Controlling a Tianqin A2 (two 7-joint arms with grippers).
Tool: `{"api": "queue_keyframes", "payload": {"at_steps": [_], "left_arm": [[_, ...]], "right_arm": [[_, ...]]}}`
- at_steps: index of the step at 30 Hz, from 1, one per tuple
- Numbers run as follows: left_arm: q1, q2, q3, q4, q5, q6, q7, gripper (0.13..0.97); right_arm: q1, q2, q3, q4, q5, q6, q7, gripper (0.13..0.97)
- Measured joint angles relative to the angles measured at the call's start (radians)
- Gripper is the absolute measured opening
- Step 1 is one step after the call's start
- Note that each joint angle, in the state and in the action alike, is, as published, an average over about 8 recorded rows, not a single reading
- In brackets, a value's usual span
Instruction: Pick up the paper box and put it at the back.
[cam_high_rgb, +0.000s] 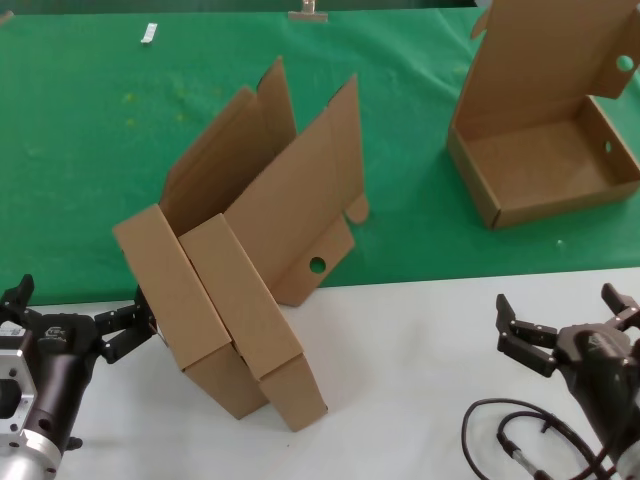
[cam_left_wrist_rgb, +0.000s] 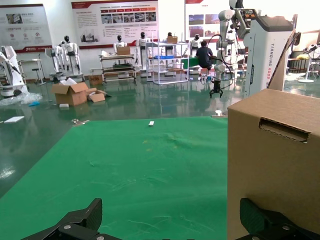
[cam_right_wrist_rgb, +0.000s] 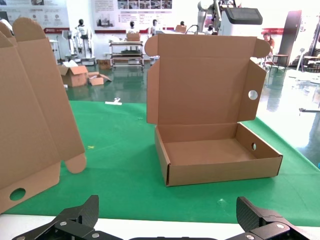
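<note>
The left gripper (cam_high_rgb: 75, 322), jaws apart, touches 2 tilted paper boxes (cam_high_rgb: 235, 300); right gripper (cam_high_rgb: 565, 325) waits, jaws apart.

Two nested paper boxes (cam_high_rgb: 235, 300) leaned tilted across the front edge of the green cloth (cam_high_rgb: 90, 160), blocking the middle. The left gripper (cam_high_rgb: 75, 318) hovered just beside them over the white surface (cam_high_rgb: 400, 360), jaws spread. A third box (cam_high_rgb: 545, 150) stood open on the cloth's right side. Between the boxes ran a bare lane of cloth; the far-left cloth lay free.
</note>
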Motion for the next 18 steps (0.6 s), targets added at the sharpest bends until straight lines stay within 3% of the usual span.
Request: {"api": "queue_keyframes", "payload": {"at_steps": [18], "left_arm": [[0.000,0.000,0.000,0.000,0.000,0.000,0.000,0.966]], "right_arm": [[0.000,0.000,0.000,0.000,0.000,0.000,0.000,0.966]]}}
